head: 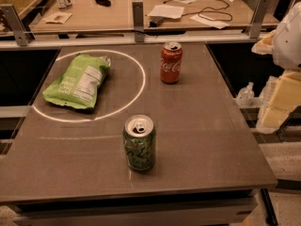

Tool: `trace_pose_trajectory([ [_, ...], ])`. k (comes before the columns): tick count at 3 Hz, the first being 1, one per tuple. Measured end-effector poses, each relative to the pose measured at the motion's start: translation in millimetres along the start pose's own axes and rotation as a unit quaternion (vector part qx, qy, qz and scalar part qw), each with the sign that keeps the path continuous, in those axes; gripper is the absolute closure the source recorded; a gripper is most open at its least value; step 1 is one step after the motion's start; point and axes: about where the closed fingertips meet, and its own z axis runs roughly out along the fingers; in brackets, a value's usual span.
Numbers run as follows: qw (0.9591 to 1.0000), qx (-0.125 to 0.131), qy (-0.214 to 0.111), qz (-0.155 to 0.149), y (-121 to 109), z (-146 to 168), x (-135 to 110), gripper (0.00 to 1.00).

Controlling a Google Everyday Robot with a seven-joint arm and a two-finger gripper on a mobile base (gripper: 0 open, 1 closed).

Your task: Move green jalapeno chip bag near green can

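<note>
The green jalapeno chip bag lies flat at the table's back left, white label panel up, inside a bright ring of light. The green can stands upright near the front middle of the table, well apart from the bag. My gripper is at the far right edge of the view, off the table's right side, with pale cream parts showing below a white arm segment. It is far from both the bag and the can and holds nothing that I can see.
A red cola can stands upright at the back middle. The dark table ends at a metal rail at the back. A desk with papers and cables lies beyond. A small clear bottle sits right of the table.
</note>
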Motion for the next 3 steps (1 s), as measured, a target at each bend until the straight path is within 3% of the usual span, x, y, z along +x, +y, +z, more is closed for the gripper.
trace_pose_trajectory([
  [1,0.9980,0.006,0.010,-0.062,4,-2,-6,0.00],
  [2,0.9909,0.022,-0.008,-0.132,11,-3,-9,0.00],
  [3,0.9784,0.034,-0.055,-0.196,17,-5,-16,0.00],
])
